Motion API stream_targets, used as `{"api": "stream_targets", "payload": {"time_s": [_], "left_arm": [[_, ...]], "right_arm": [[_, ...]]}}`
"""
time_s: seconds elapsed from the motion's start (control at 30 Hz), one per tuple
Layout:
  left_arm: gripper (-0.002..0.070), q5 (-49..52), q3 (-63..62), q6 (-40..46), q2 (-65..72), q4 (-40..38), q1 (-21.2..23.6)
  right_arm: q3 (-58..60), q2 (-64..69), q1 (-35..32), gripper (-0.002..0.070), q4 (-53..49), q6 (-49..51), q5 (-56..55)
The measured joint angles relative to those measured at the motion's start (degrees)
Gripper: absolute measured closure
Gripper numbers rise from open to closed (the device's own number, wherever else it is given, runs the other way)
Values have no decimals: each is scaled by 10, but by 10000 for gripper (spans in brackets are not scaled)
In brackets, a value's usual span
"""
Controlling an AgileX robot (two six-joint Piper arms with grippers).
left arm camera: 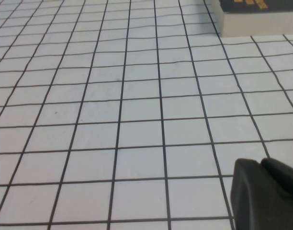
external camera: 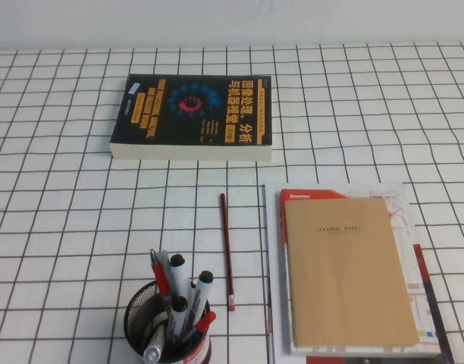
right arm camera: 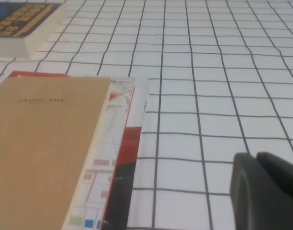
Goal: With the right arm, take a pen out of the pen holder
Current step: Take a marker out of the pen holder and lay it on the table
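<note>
High view: mesh pen holder at near table edge, left of centre, just left of loose pencil. Pens stand caps up, long axes near vertical, fanned slightly. Probably markers: light, stiff, smooth plastic. Grip tallest barrel under cap, lift along axis. No arms visible.

Left wrist view: left gripper above bare checked cloth; state cannot tell.

Right wrist view: right gripper closed, empty, over cloth beside notebook; holder out of sight.

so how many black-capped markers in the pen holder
3 markers: far left, far right, nearer middle of the holder; more may be hidden; left pincer over bare cloth, right pincer shut beside the notebooks
</note>
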Motion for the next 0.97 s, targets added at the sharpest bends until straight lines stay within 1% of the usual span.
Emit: {"api": "stream_targets", "payload": {"time_s": [0.97], "left_arm": [[679, 0, 0, 0, 0, 1, 0]], "right_arm": [[0, 0, -5, 692, 2, -10, 12]]}}
